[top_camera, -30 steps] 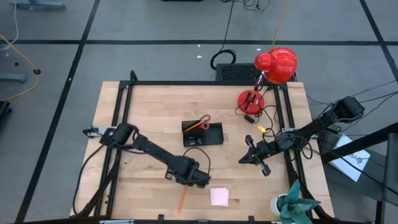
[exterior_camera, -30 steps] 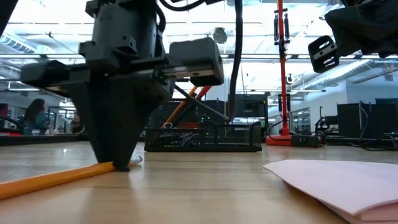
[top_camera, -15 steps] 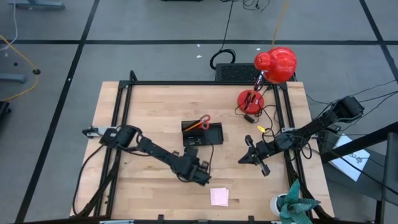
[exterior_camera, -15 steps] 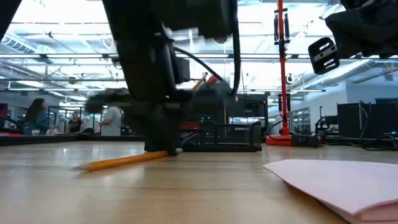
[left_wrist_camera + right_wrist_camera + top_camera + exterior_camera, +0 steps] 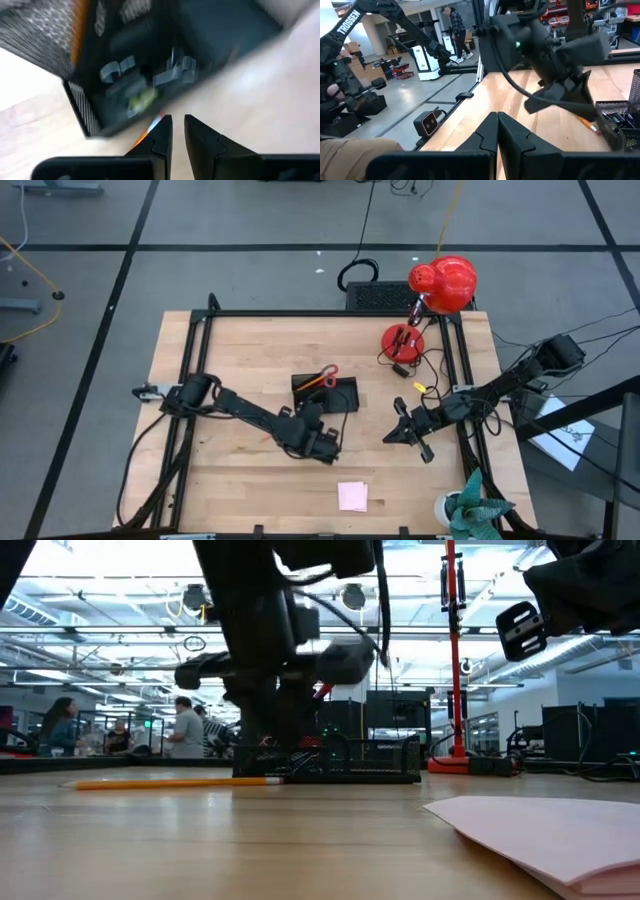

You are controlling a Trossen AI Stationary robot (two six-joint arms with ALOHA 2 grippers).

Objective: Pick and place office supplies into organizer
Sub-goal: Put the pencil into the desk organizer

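Observation:
My left gripper (image 5: 322, 445) stands just in front of the near wall of the organizer (image 5: 326, 396), a black mesh tray, and is nearly shut but holds nothing; an orange pencil (image 5: 170, 783) lies on the table below it. In the high view the arm hides most of the pencil. Red-handled scissors (image 5: 328, 372) and another pencil stick up from the organizer's tall section. The left wrist view shows small clips and a yellowish bit inside the tray (image 5: 150, 60). The pink sticky-note pad (image 5: 352, 496) lies flat near the near edge. My right gripper (image 5: 400, 432) waits shut at the table's right, touching nothing. My left gripper has nothing between its fingers; the orange pencil lies beyond and below them, its eraser end (image 5: 590, 125) by the tray. The pencil is level and lying on the wood, its long part (image 5: 120, 783) pointing toward the table's left.
A red lamp (image 5: 442, 283) with a round base (image 5: 404, 340) and cables stands at the far right. A small yellow piece (image 5: 421, 388) lies near my right arm. A green plant (image 5: 470, 510) sits at the near right corner. People show in the room beyond the table.
My left gripper has carried the pencil from close to the near edge toward the far side and slightly right, up to the organizer's near wall. The pencil, then slanting with its free end down on the wood, is now level.

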